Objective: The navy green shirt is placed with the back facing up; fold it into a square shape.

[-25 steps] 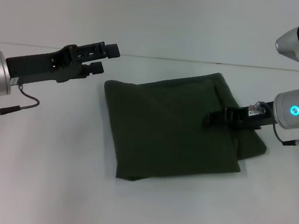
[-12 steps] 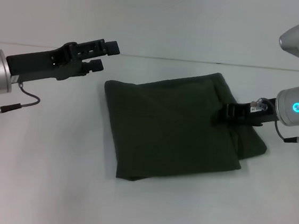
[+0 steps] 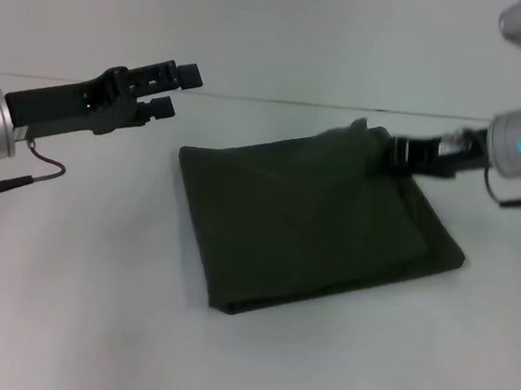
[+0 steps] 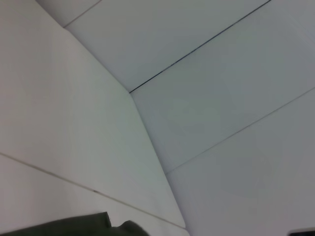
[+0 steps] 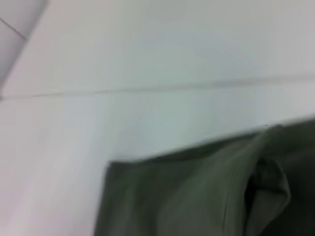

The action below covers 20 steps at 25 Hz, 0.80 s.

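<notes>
While I watch from the head camera, my left gripper (image 3: 173, 89) hangs in the air over the worktop's (image 3: 62, 305) far left part, well apart from the shirt (image 3: 314, 219), its two black fingers (image 3: 187, 75) fully open with nothing between them. From that arm's wrist camera I get mostly pale wall panels, with only a sliver of the shirt's (image 4: 74, 227) green cloth at the frame's edge

Moving rightward, the shirt lies near the middle of the worktop as a folded, roughly four-sided dark olive pad, turned at an angle so one corner points toward the near edge and another toward the right edge. I see layered edges along its near side, and a crease runs across its top face. Its far corner is bunched up into a small peak

At the far right, my right gripper (image 3: 397, 152) is at that raised far corner, its black fingers pressed into the cloth. The jaws are closed on the fabric, not merely touching it. My right wrist camera shows the shirt (image 5: 197, 196) close up, with a puckered fold standing up off the white surface
</notes>
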Tool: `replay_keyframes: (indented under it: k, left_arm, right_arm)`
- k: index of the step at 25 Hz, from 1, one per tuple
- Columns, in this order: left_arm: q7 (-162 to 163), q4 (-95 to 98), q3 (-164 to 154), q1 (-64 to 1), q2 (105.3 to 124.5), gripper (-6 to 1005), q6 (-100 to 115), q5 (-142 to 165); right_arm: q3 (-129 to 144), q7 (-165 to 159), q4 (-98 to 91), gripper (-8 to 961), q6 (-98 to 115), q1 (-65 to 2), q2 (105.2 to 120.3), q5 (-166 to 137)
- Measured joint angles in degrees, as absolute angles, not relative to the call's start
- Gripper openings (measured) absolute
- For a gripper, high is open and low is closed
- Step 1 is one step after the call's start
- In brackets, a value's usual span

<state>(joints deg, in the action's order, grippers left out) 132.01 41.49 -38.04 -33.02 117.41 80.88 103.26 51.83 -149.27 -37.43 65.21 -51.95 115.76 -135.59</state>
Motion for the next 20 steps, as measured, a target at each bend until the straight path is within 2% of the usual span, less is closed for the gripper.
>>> replay_keyframes:
  k: [7,20]
  left_arm:
    - [132.01,41.60,-37.70,-32.88,117.30,917,81.09,102.41]
    - [131.51,41.48,-37.71,-32.76,117.42,919,80.64,101.74]
  right_arm:
    - [52.56,-155.35,-48.68,52,72.15,-51.95,115.65,-139.66]
    - [52.64,-152.38,-38.93,52,61.21,-51.99,114.52,-144.34]
